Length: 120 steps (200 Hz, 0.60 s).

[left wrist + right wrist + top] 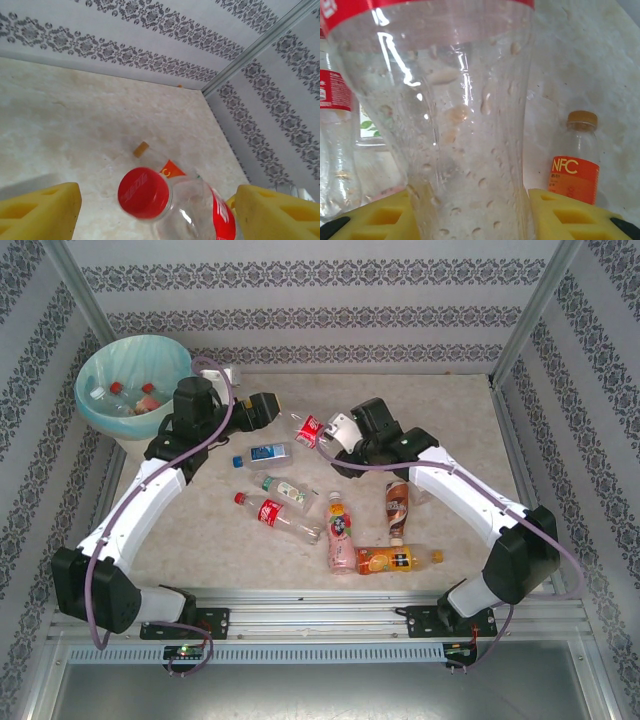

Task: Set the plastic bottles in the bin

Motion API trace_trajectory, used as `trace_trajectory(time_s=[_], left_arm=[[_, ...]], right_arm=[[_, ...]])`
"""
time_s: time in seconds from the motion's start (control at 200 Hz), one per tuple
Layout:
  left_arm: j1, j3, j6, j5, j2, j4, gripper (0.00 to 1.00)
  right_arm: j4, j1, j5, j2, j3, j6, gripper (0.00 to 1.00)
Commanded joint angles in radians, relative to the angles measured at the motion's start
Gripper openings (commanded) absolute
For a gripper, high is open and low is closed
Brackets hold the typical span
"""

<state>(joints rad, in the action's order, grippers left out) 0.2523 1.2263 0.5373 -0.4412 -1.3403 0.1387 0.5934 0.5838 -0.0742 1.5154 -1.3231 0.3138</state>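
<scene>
Top external shows my right hand (328, 430) gripping a clear red-label bottle (308, 429) over the counter (450, 410), well apart from the bin (88, 398) at far left. Left wrist has my left hand (159, 212) spread wide, with the bottle's red cap between its fingers (40, 212). Right wrist shows yellow pads (570, 215) pressing both sides of the bottle's body.

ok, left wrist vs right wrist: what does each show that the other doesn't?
Left wrist only: the red cap, wallpapered walls, corner post. Right wrist only: a readable NFC label, a second red-label bottle at left. Both: the clear red-label bottle between yellow jaws, marble table.
</scene>
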Motion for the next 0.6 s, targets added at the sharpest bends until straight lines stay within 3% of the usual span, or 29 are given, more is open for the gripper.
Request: trace_trajectory(time_s=[0.0,0.185,0.38,0.595], left_arm=[[-0.016,-0.015,0.094,-0.044,0.007,-0.099,0.79],[-0.027,-0.047,0.158,-0.082,0.003,-0.154,0.69],[-0.026,-0.041,0.157,-0.111,-0.010,-0.142,0.71],[-0.026,-0.039,0.171,-0.146,-0.013,-0.159,0.33]], right_arm=[[-0.013,0.018,-0.023,-0.029,-0.041,-0.036,0.43],[-0.021,0.052,-0.030,-0.036,-0.047,-0.056,0.43],[-0.043,0.066,-0.040,-0.049,-0.042,-0.082,0.43],[-0.052,0.073,-0.041,-0.057,-0.042,-0.091,0.43]])
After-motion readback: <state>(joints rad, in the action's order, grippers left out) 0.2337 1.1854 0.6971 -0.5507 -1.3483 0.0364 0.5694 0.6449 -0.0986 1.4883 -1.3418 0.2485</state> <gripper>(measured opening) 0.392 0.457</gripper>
